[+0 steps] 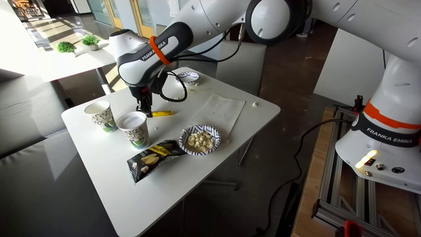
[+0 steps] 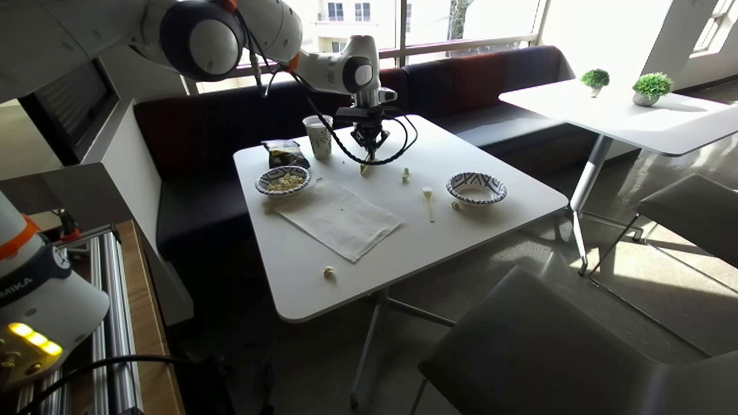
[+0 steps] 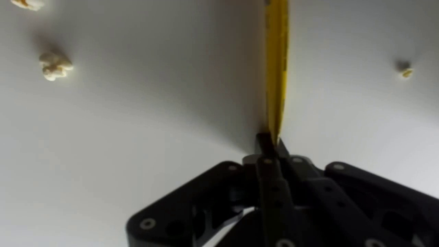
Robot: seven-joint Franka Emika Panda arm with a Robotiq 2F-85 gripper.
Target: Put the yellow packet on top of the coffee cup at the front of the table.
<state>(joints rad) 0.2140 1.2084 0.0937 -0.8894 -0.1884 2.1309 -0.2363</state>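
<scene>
The yellow packet [image 1: 162,113] is thin and narrow. My gripper [image 1: 145,113] is shut on one end of it, close to the table. In the wrist view the packet [image 3: 277,61] is seen nearly edge-on and runs away from the fingertips [image 3: 275,144]. In an exterior view it [image 2: 364,168] shows just below the gripper [image 2: 371,155]. Two similar white paper cups with patterned, greenish sides stand upright beside the gripper: a nearer cup [image 1: 135,131] and a farther cup [image 1: 102,118]. I cannot tell which is the coffee cup. Only one cup [image 2: 320,139] shows plainly in an exterior view.
A black-and-yellow snack bag [image 1: 156,156] lies by the nearer cup. A bowl of popcorn [image 1: 214,131] stands beside it. A paper napkin [image 2: 340,222], a fork [image 2: 428,203], another bowl [image 2: 476,199] and loose popcorn [image 3: 55,66] are on the table [image 1: 158,200].
</scene>
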